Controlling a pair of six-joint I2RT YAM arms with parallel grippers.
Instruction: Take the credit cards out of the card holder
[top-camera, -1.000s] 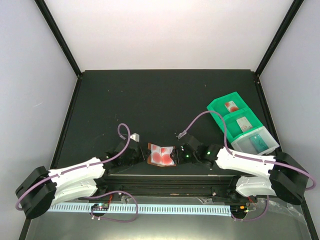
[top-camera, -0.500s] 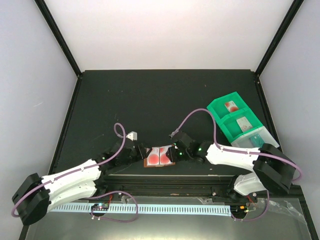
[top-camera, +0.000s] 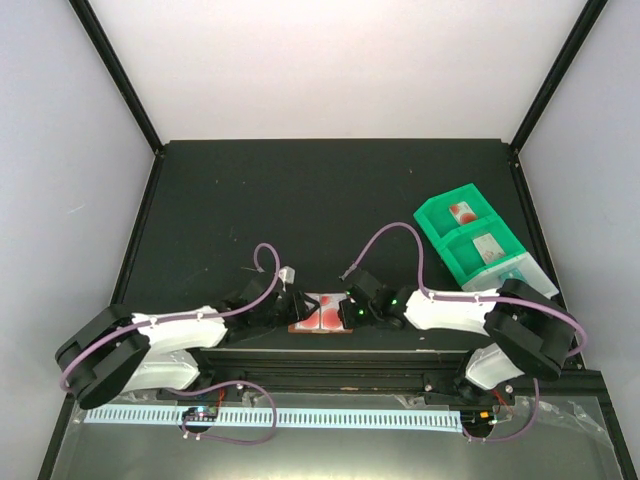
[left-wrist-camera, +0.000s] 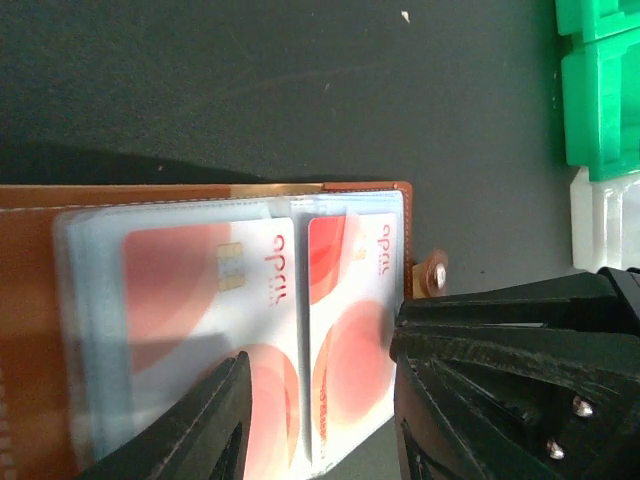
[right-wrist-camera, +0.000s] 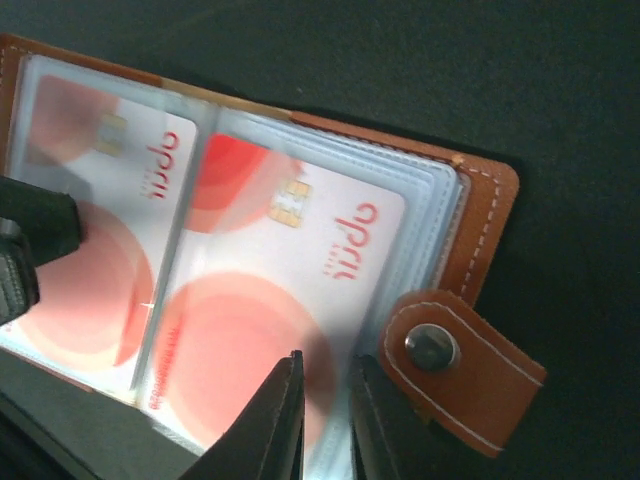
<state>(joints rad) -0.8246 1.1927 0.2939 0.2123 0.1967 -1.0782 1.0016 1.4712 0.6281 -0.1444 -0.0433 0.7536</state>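
The card holder (top-camera: 322, 313) lies open near the front of the table (top-camera: 330, 200), credit cards (right-wrist-camera: 290, 290) still pocketed, and the right gripper (right-wrist-camera: 325, 415) has just narrowed onto a card's edge (gripped? can't tell) while the left gripper (left-wrist-camera: 320, 410) hovers half-wide, so pulling's barely starting.

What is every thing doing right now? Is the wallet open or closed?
card holder: open, lying flat, snap tab undone.
credit cards: two showing, both tucked inside the holder.
left gripper: open, over the holder.
right gripper: jaws nearly together at a card's lower edge; grip unclear.
green tray: sitting upright, small cards in two compartments.
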